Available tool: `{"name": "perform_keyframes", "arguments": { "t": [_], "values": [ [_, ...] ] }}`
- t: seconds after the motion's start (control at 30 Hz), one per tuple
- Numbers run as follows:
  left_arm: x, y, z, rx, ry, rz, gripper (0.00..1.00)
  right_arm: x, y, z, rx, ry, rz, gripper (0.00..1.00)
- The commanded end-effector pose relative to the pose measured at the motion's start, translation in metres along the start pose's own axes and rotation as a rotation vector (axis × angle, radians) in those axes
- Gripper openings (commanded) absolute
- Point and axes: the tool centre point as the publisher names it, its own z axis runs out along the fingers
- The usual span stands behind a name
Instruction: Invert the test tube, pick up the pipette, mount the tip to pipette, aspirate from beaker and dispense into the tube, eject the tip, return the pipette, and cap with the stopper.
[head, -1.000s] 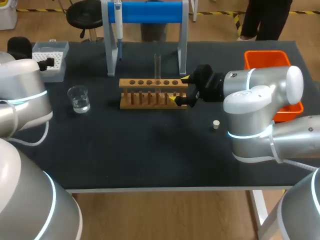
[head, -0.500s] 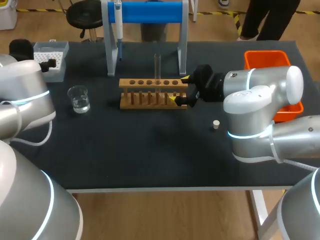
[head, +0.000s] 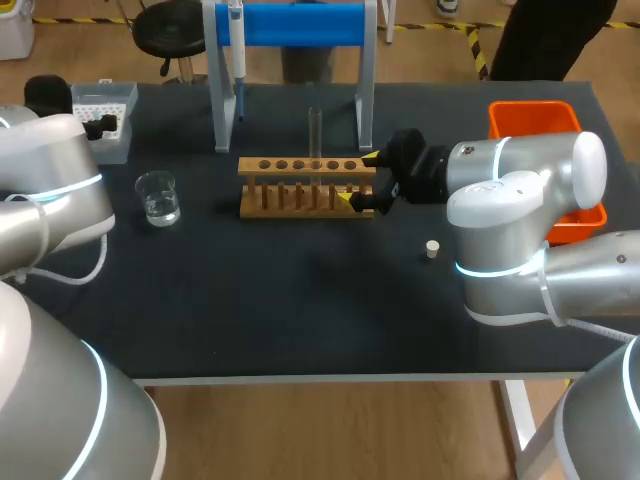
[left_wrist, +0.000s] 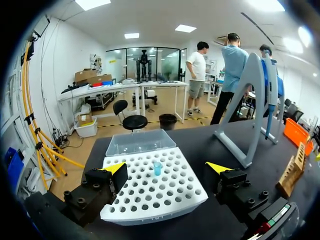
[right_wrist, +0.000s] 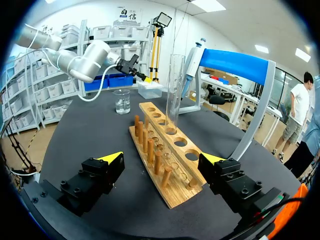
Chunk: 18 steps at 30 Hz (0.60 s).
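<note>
Test tube (head: 314, 133): stands upright in one of the middle holes of the wooden rack (head: 306, 187), which serves as the reference for every position below. In the right wrist view the test tube (right_wrist: 174, 92) rises clear above the rack (right_wrist: 165, 150), and a row of pegs runs along the lower tier.

Right gripper (head: 359, 177): positioned at the right end of the rack. Its fingers are spread wide, one yellow tip on the far side of that end and one on the near side. In its own wrist view the right gripper (right_wrist: 162, 158) shows a gap between only the left finger and the wood. It holds nothing.

Left gripper (left_wrist: 166, 169): well to the left of the rack and further back, at the tip box (left_wrist: 150, 187). Its fingers are spread wide, with the box lying ahead of them and below. Nothing is gripped. One blue tip (left_wrist: 157, 168) stands in the box grid.

Other items:
- Beaker (head: 158, 197): left of the rack, apart from it, containing clear liquid.
- Pipette (head: 236, 45): hangs on the blue-topped stand (head: 300, 25) behind the rack.
- Stopper (head: 432, 249): on the table in front of the rack and to its right.
- Orange bin (head: 533, 119): right of the rack, partly hidden by the right arm.
</note>
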Motion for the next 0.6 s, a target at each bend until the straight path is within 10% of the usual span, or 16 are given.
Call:
{"name": "perform_keyframes", "arguments": {
  "t": [0.03,0.23,0.6],
  "values": [
    [-0.002,-0.0014,0.0083,-0.004,0.001,0.001,1.0,0.0005,-0.0006,0.0005,-0.002,-0.002,0.0,1.0],
    [-0.0023,-0.0021,0.0116,-0.009,0.001,0.006,0.69,0.0005,-0.0006,0.0005,-0.002,-0.002,0.0,1.0],
    [-0.0049,-0.0018,0.0175,-0.024,-0.004,0.011,0.65,0.0005,-0.0006,0.0005,-0.002,-0.002,0.0,1.0]
  ]
}}
